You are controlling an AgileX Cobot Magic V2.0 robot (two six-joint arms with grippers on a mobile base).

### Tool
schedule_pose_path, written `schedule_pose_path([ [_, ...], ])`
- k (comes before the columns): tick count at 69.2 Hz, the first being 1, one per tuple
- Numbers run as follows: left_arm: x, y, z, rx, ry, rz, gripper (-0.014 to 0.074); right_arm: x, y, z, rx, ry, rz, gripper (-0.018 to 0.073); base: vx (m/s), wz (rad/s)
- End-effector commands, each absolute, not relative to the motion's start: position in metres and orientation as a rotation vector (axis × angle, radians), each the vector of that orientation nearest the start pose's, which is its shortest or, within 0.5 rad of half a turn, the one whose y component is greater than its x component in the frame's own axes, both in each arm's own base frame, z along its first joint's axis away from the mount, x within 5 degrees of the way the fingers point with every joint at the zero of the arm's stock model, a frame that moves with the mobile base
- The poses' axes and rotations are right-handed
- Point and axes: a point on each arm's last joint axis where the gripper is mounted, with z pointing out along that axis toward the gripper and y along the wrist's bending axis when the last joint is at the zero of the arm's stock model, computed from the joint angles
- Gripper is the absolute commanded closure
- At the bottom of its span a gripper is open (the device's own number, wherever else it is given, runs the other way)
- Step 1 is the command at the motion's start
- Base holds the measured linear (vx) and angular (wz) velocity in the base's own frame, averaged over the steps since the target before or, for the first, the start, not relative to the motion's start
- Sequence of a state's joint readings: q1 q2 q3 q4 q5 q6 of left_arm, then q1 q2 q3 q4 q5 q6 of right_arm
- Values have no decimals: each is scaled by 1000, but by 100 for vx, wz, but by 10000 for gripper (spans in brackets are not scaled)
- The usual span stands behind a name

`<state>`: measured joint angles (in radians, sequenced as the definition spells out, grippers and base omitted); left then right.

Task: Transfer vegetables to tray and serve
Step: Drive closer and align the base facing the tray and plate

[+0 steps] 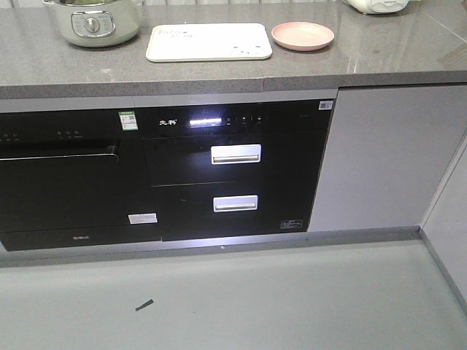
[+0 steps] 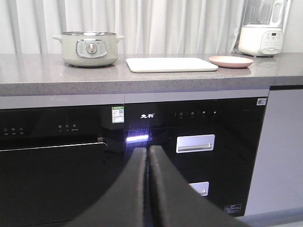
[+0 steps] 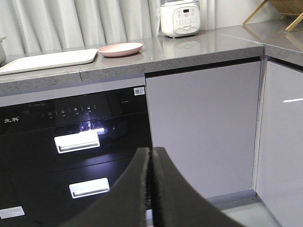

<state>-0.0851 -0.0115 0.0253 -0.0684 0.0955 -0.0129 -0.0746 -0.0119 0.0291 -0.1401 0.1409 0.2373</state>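
**Mia:** Where is the tray (image 1: 208, 41)?

**Ben:** Up at 12 o'clock, flat on the grey counter (image 1: 219, 73). Nothing is on it. The pink plate (image 1: 302, 34) sits just beside it at 1 o'clock. The pale green pot (image 1: 93, 20) is at 11 o'clock.

**Mia:** And the vegetables?

**Ben:** I see no green leaves at all. None on the tray and none on the plate. I cannot see down into the pot from here. Maybe they hide in there, but I cannot tell.

**Mia:** What are the robot's hands doing?

**Ben:** The left gripper (image 2: 147, 151) has its two black fingers pressed together, with nothing between them. The right gripper (image 3: 151, 152) is the same, squeezed tight and holding nothing. Both are held in front of the counter, a little above the counter top.

**Mia:** So the job has hardly begun?

**Ben:** I think so. To do this bit well, the robot should come close to the counter and keep its arms above the edge. Then it should look into the pot. It needs to spread its fingers wide before it reaches for a leaf. It should pinch softly too, because leaves tear. And it should keep away from the white machine (image 2: 262, 33) at 2 o'clock.
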Motion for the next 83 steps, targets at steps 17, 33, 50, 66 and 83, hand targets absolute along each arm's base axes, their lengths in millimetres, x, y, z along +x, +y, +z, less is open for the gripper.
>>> schedule_pose_path([
  [17,56,-5,195,-2,1533,-141,602,57,-5,194,141,1563,0,562,12,2],
  [33,56,-5,195,-2,1533,-141,602,57,-5,194,141,1563,0,562,11,2],
  [50,56,-5,195,-2,1533,-141,602,57,-5,194,141,1563,0,562,10,3],
  [66,56,-5,195,-2,1533,-141,602,57,-5,194,141,1563,0,562,9,3],
  [83,56,-5,195,-2,1533,-141,602,57,-5,194,141,1563,0,562,7,3],
])
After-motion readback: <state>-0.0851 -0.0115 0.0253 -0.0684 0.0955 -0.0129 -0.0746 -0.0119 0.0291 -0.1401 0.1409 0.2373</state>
